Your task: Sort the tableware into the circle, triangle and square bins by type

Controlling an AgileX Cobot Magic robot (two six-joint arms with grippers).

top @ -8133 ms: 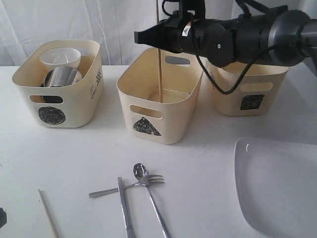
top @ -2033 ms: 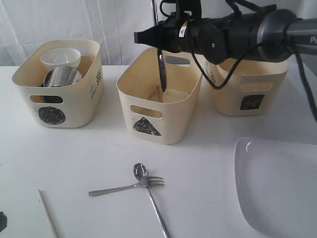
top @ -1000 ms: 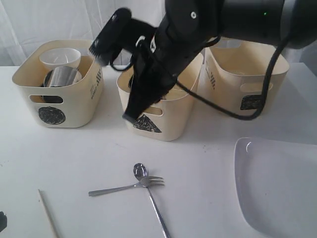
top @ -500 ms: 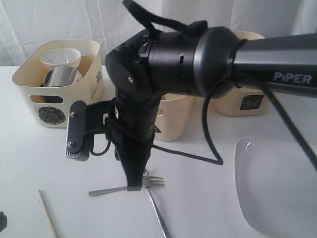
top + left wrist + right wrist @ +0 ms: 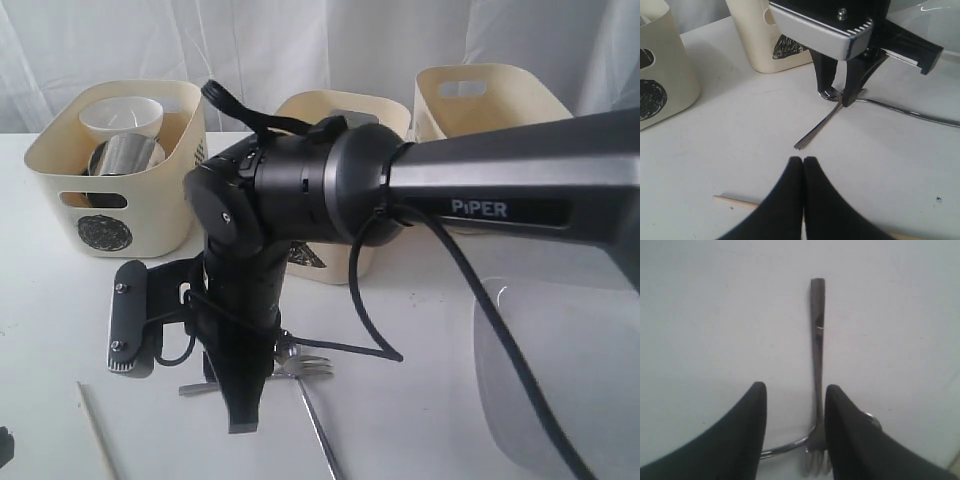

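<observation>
At the counter's front edge, our left gripper (image 5: pixel 803 161) is clenched and empty above a chopstick (image 5: pixel 735 201). Just beyond, our right gripper (image 5: pixel 795 395) stands released astride the fork (image 5: pixel 817 340); we should centre on its handle, clear of the crossing spoon (image 5: pixel 910 111). Both wrist views show that crossing; in the exterior view it shows just right of the gripper.

Bright, even, diffuse light washed the white tabletop (image 5: pixel 60 320) pale. In the exterior view a thin glare streak marked the large white rounded-square plate (image 5: pixel 560 390) at lower right, and shadows under the black robot arm (image 5: pixel 300 190) were soft. In the right wrist view the black right gripper (image 5: pixel 795 386) was blurred.
</observation>
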